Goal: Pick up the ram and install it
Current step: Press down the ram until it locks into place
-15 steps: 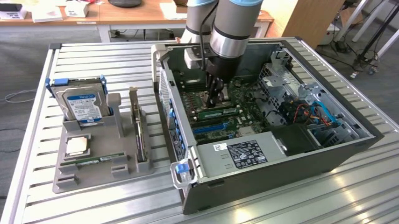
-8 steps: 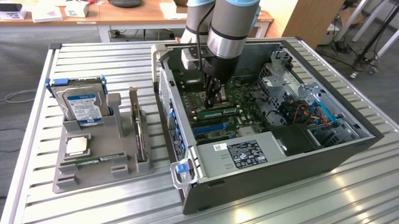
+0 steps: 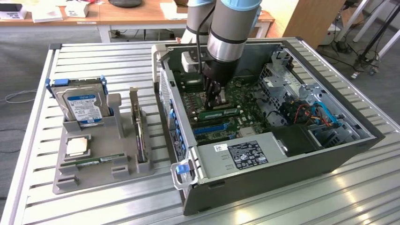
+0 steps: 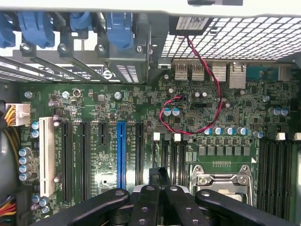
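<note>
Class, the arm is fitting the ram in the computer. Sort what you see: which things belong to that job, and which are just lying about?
In the job: ram, motherboard, open computer case.
Lying about: hard drive, processor chip, grey holder.

The open computer case left its top free, so the arm reached straight down to the motherboard. The claw, shut, stood low among the slots, near a seated ram. The power supply and drive cage walled in that space. On the desk, a grey holder stood beside the case, well apart.
</note>
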Controlling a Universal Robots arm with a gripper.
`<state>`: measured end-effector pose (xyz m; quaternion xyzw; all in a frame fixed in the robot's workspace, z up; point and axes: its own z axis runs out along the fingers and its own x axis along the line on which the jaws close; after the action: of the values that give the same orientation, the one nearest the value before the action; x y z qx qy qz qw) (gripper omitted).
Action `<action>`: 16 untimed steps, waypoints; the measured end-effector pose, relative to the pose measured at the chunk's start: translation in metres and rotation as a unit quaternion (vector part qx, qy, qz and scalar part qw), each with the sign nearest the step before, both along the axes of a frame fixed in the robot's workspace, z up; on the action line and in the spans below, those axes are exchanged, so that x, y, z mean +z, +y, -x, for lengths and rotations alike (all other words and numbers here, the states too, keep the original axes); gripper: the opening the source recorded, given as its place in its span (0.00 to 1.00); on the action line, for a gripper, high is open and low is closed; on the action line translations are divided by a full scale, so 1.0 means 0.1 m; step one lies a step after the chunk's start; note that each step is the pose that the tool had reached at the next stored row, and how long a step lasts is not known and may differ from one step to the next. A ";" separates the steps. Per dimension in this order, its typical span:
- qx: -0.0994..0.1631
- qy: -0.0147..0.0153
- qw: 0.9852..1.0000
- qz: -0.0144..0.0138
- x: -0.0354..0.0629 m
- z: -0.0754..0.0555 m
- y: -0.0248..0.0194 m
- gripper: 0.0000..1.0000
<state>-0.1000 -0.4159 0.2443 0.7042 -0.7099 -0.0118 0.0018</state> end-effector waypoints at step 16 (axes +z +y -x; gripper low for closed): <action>0.000 0.000 1.000 0.000 -0.022 0.07 0.026 0.11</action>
<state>-0.1068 -0.4133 0.2420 0.7042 -0.7099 -0.0118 0.0018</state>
